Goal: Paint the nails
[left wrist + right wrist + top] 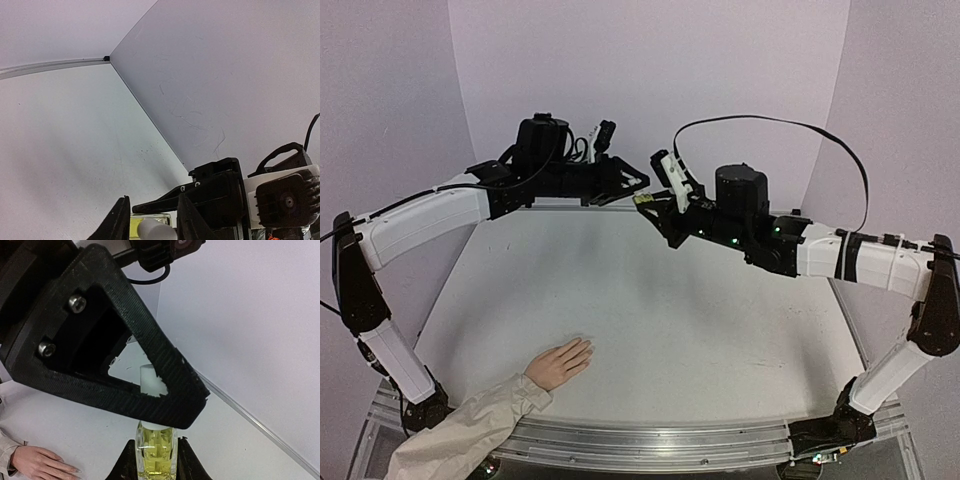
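Observation:
A pale peach hand [560, 362] with a beige sleeve [460, 430] lies palm down at the table's near left; its tiny nails [587, 346] point right. It also shows in the right wrist view [40, 462]. My right gripper [648, 205] is shut on a small yellow-green bottle [156, 452], held high over the far middle of the table. My left gripper [634, 186] meets it there, its fingers [150, 365] closed around the bottle's white cap [149, 380]. In the left wrist view the cap [155, 231] sits between my left fingers [118, 222].
Pale purple walls [650, 70] enclose the table [700, 320] at the back and sides. A metal rail [670, 440] runs along the near edge between the two arm bases. A black cable [800, 125] loops above the right arm.

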Controlling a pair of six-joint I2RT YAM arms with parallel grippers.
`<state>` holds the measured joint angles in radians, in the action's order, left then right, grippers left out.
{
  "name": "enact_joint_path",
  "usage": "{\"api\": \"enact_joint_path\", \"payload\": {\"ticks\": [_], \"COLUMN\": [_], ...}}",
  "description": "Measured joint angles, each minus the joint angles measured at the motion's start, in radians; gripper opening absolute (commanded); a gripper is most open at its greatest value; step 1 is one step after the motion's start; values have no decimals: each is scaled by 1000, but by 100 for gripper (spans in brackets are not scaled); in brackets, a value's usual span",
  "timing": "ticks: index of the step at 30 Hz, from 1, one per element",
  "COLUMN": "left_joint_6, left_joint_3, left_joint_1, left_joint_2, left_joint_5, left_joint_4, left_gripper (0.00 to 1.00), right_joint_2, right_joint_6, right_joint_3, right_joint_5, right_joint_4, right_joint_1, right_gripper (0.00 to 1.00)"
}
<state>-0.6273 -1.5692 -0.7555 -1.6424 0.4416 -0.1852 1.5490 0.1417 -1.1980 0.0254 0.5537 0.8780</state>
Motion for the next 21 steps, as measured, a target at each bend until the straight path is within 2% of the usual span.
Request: {"api": "enact_joint_path", "payload": {"ticks": [3,5,12,15,21], "left_joint_6": [7,18,125,232,432], "left_joint_3": [0,0,0,-2,-36], "left_joint_1": [-6,-8,5,41,98], "left_joint_2": [0,0,-1,-1,6], "left_joint_5": [-8,-15,53,218,691], "left_joint_4": [1,-2,-7,-6,2], "left_gripper": [14,10,2,0,0], "right_joint_2": [6,6,5,-3,16], "right_joint_6": [3,3,-2,-39,-248], "right_joint_3": [-1,-2,-2,-2,-87], "right_joint_5": [-8,-13,29,164,717], "right_joint_4": [0,0,-6,-8,-24], "right_joint_1": [5,9,4,-32,-110], "right_gripper": [0,0,0,0,0]}}
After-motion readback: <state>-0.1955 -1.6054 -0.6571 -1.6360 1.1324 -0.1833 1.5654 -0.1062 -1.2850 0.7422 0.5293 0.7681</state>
